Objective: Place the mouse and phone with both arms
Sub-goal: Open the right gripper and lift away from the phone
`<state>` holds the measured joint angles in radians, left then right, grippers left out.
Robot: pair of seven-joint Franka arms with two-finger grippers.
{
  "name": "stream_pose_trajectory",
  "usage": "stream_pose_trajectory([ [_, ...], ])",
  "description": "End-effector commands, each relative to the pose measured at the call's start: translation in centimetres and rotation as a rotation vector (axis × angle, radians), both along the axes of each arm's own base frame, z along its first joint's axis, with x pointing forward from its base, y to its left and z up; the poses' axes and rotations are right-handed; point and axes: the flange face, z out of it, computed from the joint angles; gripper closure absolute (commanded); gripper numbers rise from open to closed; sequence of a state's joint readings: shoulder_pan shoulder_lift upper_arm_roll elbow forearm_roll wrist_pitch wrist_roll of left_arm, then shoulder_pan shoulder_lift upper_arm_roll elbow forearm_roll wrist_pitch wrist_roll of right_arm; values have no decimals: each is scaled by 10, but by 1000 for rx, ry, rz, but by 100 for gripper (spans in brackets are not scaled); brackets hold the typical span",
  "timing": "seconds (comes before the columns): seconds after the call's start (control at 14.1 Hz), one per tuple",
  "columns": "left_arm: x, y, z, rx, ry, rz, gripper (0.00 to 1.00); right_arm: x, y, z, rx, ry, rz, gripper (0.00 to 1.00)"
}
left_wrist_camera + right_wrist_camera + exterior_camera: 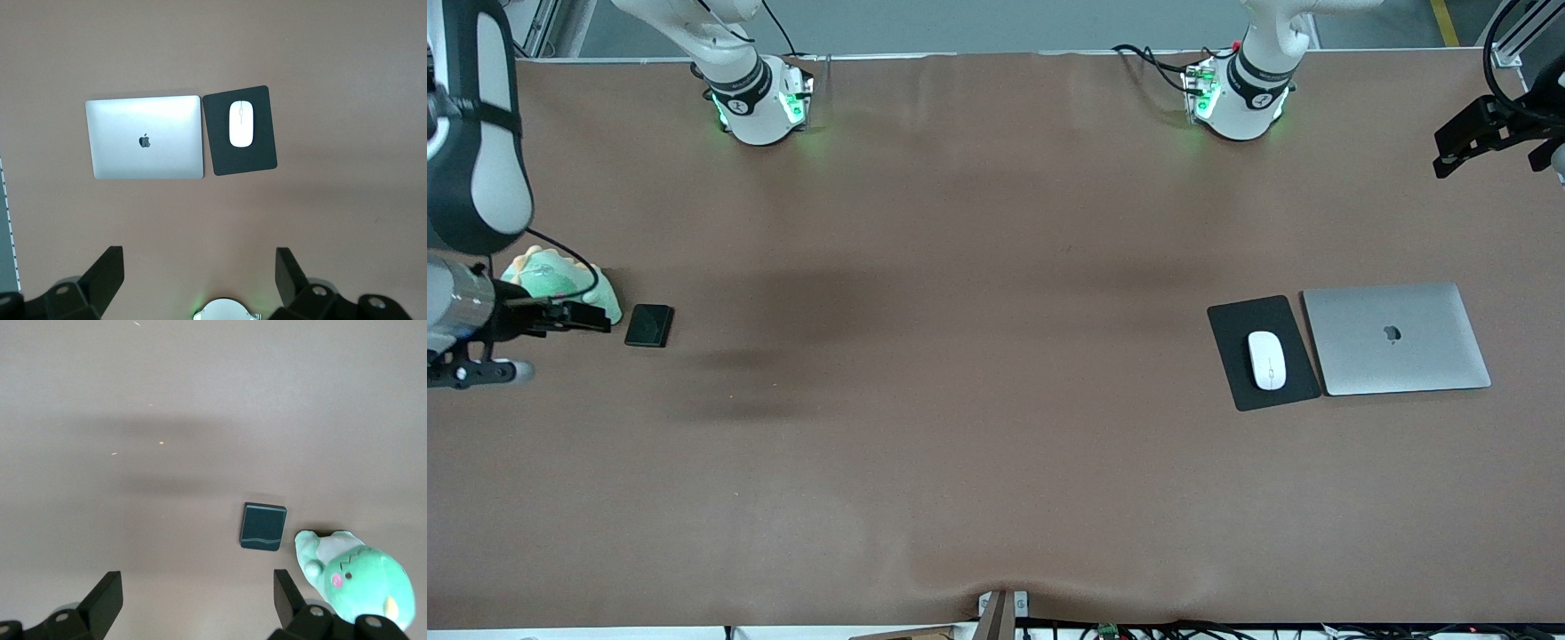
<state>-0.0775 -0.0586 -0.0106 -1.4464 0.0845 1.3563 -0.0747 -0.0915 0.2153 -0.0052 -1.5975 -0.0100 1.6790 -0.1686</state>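
Note:
The white mouse [1266, 359] lies on a black mouse pad [1240, 324] toward the left arm's end of the table; it also shows in the left wrist view [241, 123]. The small black phone [648, 325] lies flat on the table toward the right arm's end, beside a green plush toy [560, 283]; it also shows in the right wrist view [263, 527]. My left gripper [198, 273] is open and empty, high over the table near the edge of the front view [1485, 133]. My right gripper [197, 597] is open and empty, up above the plush toy [560, 317].
A closed silver laptop [1396, 338] lies beside the mouse pad [227, 150], toward the table's end; it also shows in the left wrist view [145, 137]. The plush toy [353, 577] lies right beside the phone. Brown cloth covers the table [978, 356].

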Motion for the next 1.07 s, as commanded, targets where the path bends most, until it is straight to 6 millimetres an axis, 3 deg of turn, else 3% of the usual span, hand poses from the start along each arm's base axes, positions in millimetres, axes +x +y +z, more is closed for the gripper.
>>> stream_pose_trajectory([
  [0.0, 0, 1, 2, -23, -2, -23, 0, -32, 13, 55, -10, -27, 7, 0],
  [0.36, -1, -3, 1, -61, 4, -32, 0, -66, 23, 108, -18, -49, -66, 0],
  [0.5, 0, -2, -1, -64, 11, -29, 0, -82, 42, 122, -3, -20, -143, 0],
  [0.64, 3, -2, -6, -65, 23, -59, 0, -89, 51, 127, -5, -16, -161, 0],
  [1.0, 6, 0, -10, -47, 27, -42, 0, -91, 39, 128, 4, -14, -166, 0],
])
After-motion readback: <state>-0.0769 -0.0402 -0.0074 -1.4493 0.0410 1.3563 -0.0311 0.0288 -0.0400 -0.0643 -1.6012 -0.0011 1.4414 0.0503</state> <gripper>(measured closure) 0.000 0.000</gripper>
